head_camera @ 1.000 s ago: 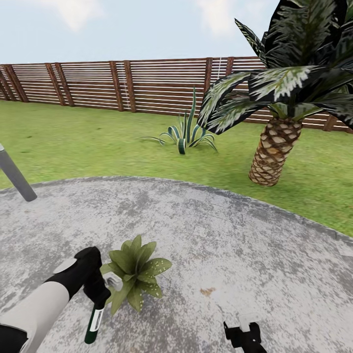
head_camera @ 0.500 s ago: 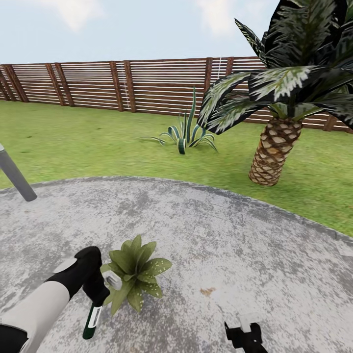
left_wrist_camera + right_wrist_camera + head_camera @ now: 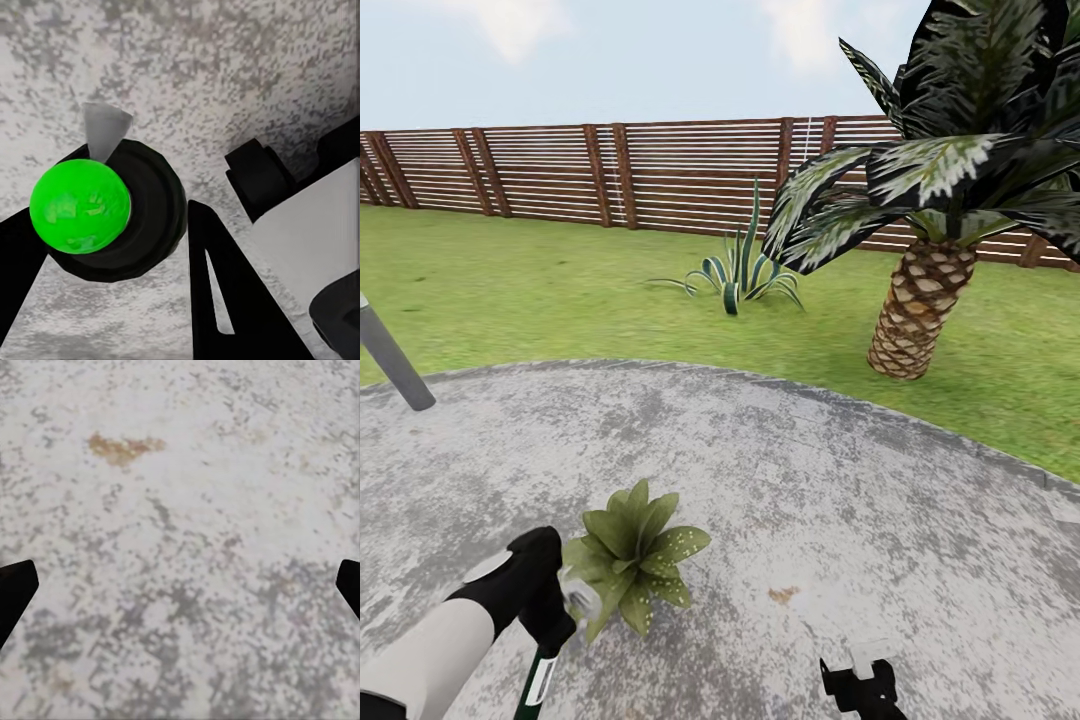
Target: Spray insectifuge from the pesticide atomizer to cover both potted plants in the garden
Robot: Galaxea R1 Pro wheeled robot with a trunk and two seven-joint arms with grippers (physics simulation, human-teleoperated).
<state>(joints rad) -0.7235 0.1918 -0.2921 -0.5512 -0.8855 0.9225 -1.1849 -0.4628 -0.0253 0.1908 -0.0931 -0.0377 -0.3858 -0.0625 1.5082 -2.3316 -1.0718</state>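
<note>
In the head view my left gripper [image 3: 552,622] is shut on the pesticide atomizer [image 3: 538,682], a slim dark green bottle with a pale label that hangs down from the fingers. Its pale nozzle end [image 3: 577,600] points at a potted plant [image 3: 637,553], a low rosette of broad green leaves on the patio, and nearly touches the leaves. The left wrist view looks down the bottle's dark round end [image 3: 131,217], which carries a bright green ball [image 3: 79,206], between black fingers [image 3: 225,300]. My right gripper [image 3: 857,682] hovers open over bare paving [image 3: 180,547].
The round grey patio [image 3: 840,480] borders lawn [image 3: 540,290]. A palm-like plant with a scaly trunk [image 3: 920,305] stands at the right, and a spiky thin-leaved plant [image 3: 738,272] before the wooden slat fence [image 3: 660,170]. A grey pole [image 3: 392,362] leans at the left. A brown stain [image 3: 784,594] marks the paving.
My left gripper has sunk and drawn back a little with the atomizer, and the bottle's lower end now runs off the picture's bottom edge. The right gripper has barely moved.
</note>
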